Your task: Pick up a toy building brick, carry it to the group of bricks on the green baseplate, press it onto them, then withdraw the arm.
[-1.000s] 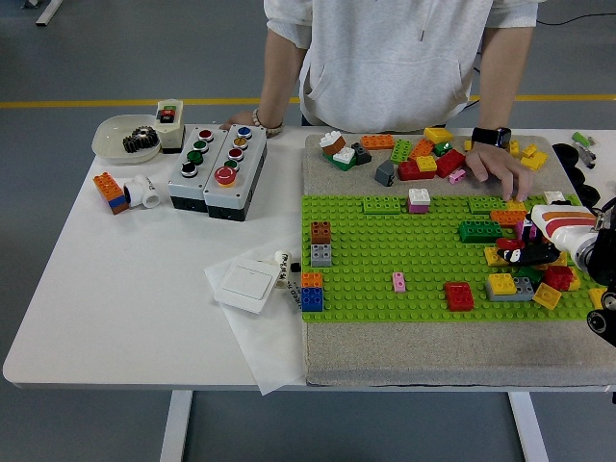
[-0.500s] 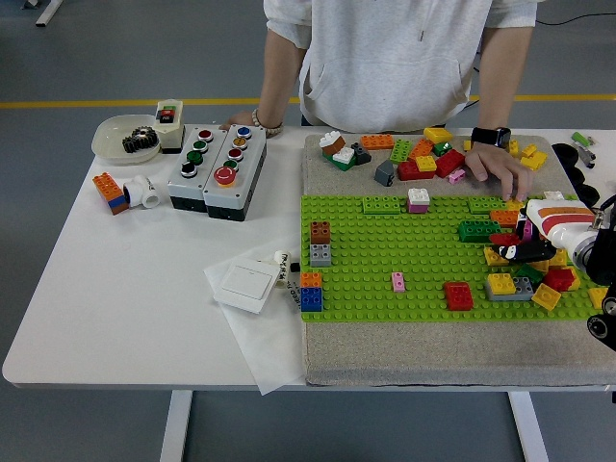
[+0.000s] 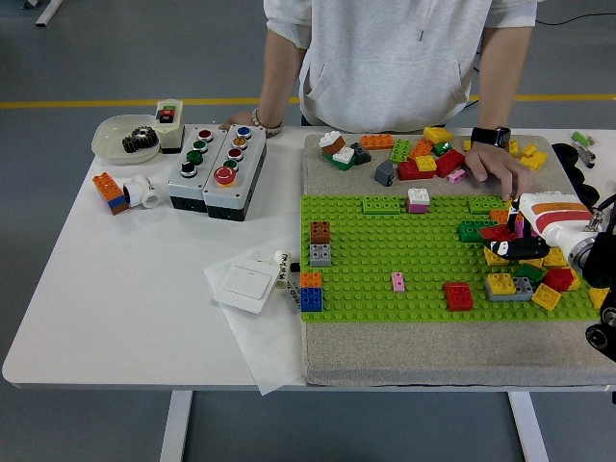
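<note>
Though partly cut off at right, robot hand (image 3: 515, 241) fingers closed around red brick (image 3: 498, 232) above green baseplate (image 3: 385, 260).

We're seeing robot right hand (image 3: 527, 243) w/ black fingers, white forearm shell w/ orange stripe, person (image 3: 399, 58) wearing grey hoodie, black watch (image 3: 491, 137), bead bracelet (image 3: 262, 122).

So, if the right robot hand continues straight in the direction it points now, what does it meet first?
The right robot hand points leftward across the green baseplate. The dark green brick lies first in that line, probably; the hand's height above it is unclear from this view.
</note>
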